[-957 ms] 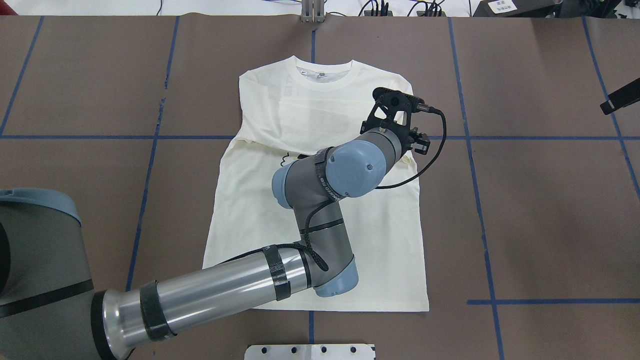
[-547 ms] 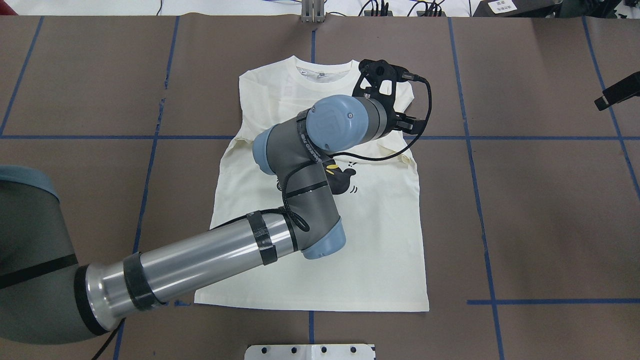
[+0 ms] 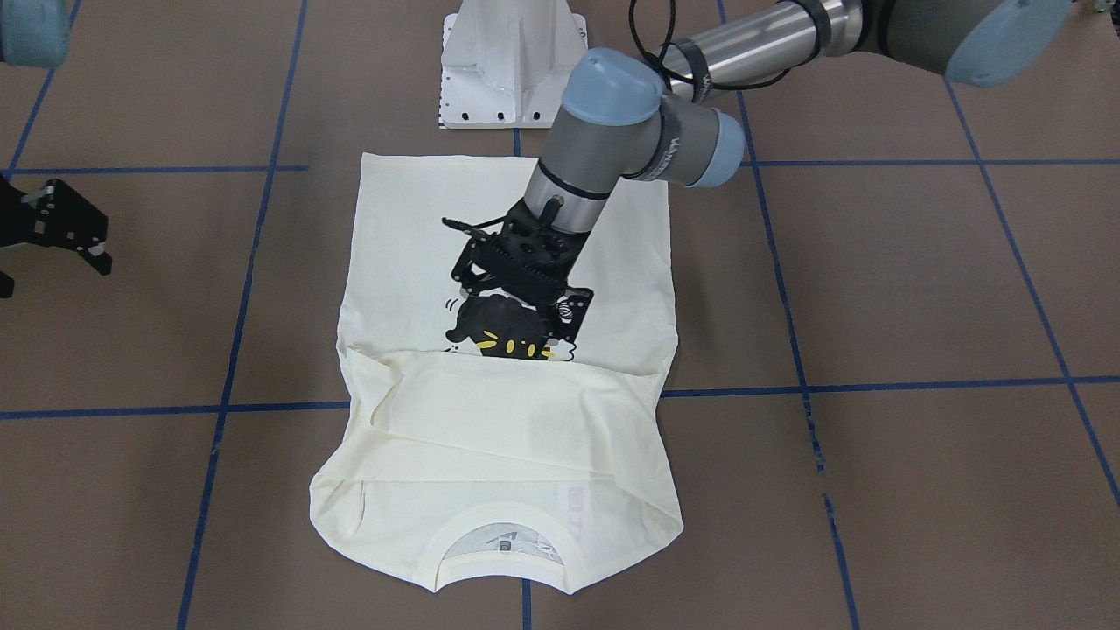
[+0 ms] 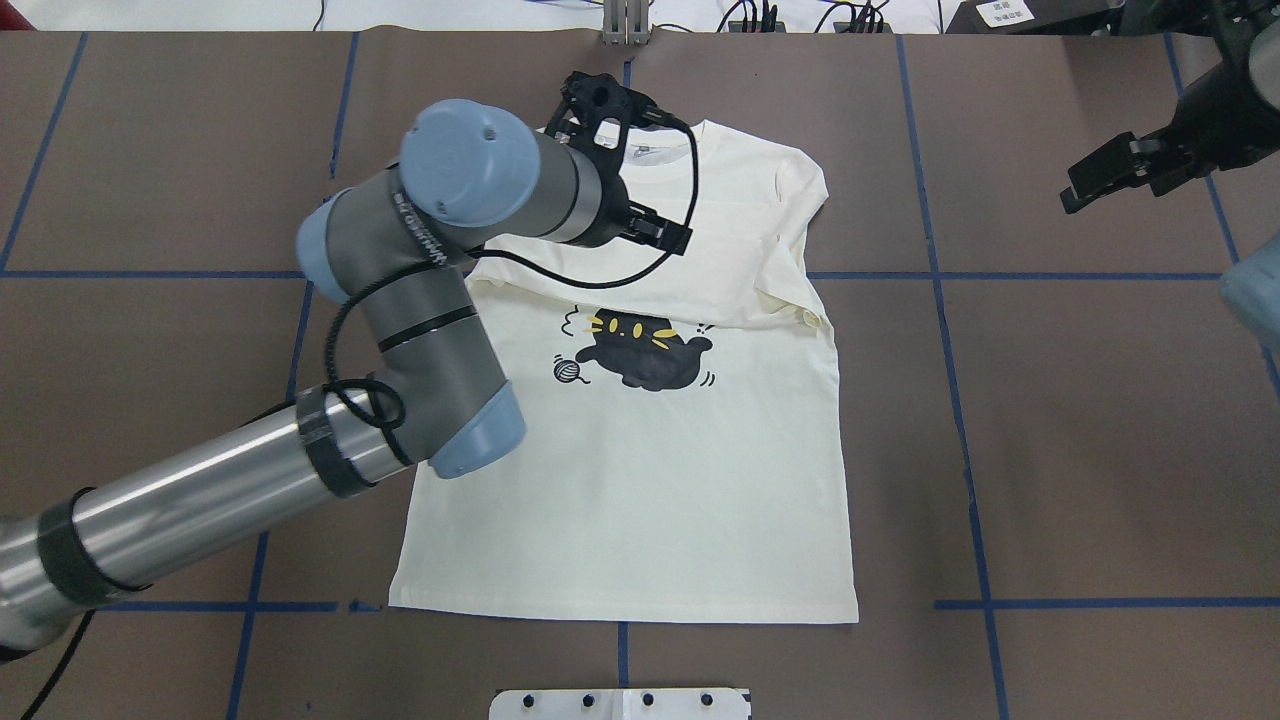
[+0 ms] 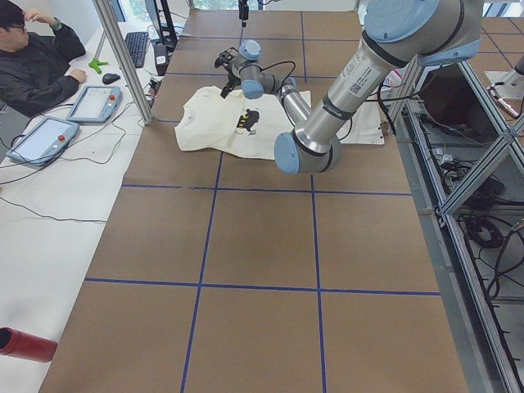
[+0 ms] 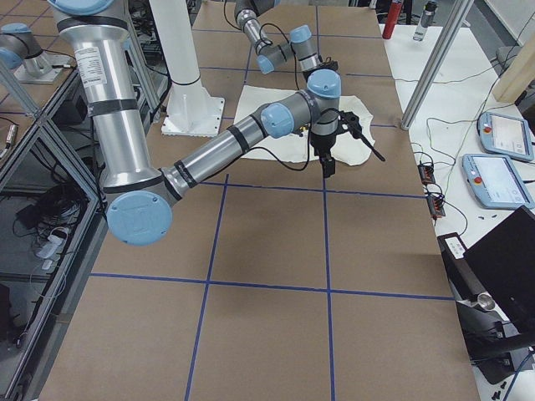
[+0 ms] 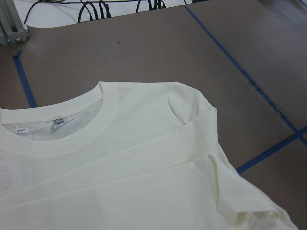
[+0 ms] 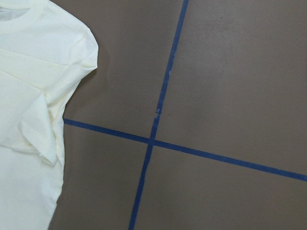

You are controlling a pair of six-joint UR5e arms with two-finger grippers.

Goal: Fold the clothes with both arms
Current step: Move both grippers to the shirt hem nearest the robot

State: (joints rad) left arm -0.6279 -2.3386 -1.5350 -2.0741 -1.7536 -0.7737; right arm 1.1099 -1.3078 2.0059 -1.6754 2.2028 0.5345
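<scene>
Silver-grey tubular left arm [image 4: 220,500], blue-capped joints bent, points its black two-finger left gripper [image 4: 655,230] downward, jaw gap indiscernible; black two-finger right gripper [image 4: 1100,175] hovers well aside, fingers spread.

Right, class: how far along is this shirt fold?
Done: both sleeves lie folded in across the chest of the cream shirt, beside the cat print. In hand: nothing; the left gripper hangs open over the shirt, the right gripper open over bare table. Left: folding the body, which lies at full length.
</scene>
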